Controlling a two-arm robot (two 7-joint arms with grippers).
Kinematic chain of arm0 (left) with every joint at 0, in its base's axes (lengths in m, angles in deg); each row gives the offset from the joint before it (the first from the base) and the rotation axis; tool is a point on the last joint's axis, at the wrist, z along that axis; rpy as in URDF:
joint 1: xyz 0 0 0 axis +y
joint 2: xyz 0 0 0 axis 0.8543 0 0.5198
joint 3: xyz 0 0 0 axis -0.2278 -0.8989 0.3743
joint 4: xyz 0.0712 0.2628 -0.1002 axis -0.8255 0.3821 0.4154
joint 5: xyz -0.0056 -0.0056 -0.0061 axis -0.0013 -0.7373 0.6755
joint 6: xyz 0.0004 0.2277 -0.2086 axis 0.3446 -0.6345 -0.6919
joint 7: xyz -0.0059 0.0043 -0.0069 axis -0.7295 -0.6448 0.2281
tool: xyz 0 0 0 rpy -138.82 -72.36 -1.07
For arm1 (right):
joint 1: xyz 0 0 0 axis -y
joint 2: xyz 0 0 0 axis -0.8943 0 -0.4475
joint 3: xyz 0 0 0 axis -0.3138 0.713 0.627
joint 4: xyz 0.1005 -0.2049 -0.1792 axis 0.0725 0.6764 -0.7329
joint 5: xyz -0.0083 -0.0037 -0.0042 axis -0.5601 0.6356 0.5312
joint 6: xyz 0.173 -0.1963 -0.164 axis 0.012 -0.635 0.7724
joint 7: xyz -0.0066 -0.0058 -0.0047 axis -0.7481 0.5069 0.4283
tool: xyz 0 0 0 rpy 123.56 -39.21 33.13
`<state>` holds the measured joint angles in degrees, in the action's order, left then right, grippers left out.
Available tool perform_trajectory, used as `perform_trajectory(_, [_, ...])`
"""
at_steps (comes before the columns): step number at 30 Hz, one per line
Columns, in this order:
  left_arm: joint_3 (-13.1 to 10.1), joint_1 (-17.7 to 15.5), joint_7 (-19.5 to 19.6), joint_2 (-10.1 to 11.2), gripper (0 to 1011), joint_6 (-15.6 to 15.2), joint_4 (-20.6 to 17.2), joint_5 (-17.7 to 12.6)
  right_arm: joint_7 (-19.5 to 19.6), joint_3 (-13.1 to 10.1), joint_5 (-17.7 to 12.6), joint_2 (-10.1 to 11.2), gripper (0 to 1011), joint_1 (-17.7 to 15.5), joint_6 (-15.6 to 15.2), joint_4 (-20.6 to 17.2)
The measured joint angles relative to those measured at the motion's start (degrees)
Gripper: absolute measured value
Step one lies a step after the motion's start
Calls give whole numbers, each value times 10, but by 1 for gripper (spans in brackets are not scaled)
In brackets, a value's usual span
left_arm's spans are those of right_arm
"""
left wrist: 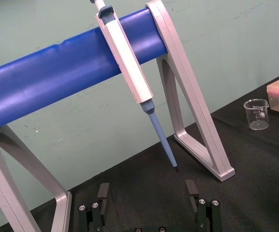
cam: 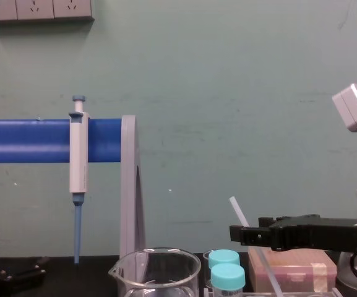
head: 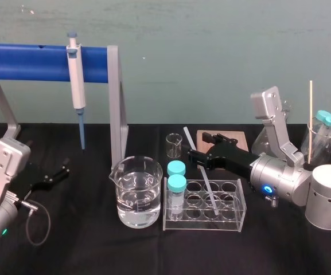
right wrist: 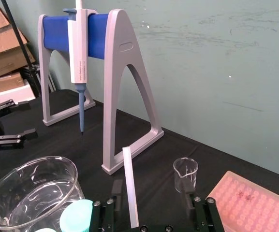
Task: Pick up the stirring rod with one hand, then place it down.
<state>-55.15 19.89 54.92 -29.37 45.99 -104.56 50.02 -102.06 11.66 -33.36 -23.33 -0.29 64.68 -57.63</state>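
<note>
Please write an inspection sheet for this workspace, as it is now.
Surface: black cloth, no spill seen.
Job's things: stirring rod leans tilted in the clear rack.
Clutter: water beaker, small beaker, blue-capped vials, pipette on blue stand, tip box.
Grippers: right gripper open, jaws either side of the rod; left gripper open, parked at left.
Cables: grey cable loop by the left arm.
Surroundings: teal wall, wall sockets.
</note>
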Motion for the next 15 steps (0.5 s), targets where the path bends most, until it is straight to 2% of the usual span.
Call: perform_trajectory(15, [0, 0, 0, 0, 1000, 0, 0, 0, 0, 0, -1, 0, 339, 0, 0, 0])
